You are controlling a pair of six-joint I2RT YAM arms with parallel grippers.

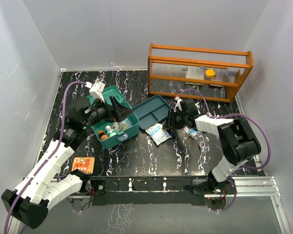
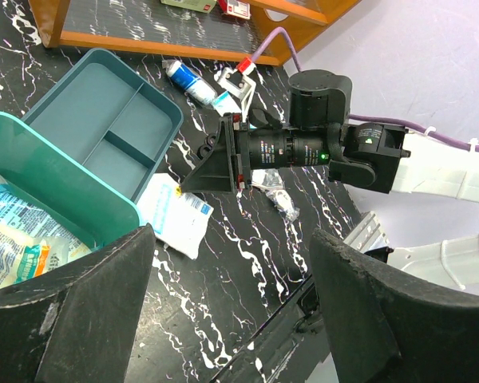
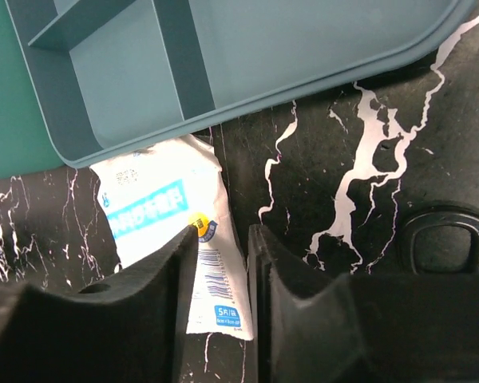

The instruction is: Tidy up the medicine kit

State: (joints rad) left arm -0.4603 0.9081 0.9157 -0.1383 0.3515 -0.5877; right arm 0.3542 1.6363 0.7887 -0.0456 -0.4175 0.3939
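Observation:
The teal medicine kit [image 1: 129,129] stands open at centre left with its lid [image 1: 106,93] up. Small bottles [image 1: 105,133] and packets [image 2: 16,239] lie inside it. Its divided insert tray [image 1: 154,111] lies empty on the table to the right, and also shows in the left wrist view [image 2: 104,120] and the right wrist view [image 3: 247,56]. A white and blue packet [image 1: 158,132] lies flat in front of the tray. My right gripper [image 3: 222,231] is low over the packet [image 3: 152,199], jaws a narrow gap apart, straddling its right edge. My left gripper [image 2: 231,239] is wide open and empty above the kit's back right corner.
An orange slatted rack [image 1: 198,70] stands at the back right with a few items on its shelf. A blue can [image 2: 188,80] and a small foil packet [image 2: 279,199] lie near the right arm. An orange card [image 1: 83,164] lies at the front left.

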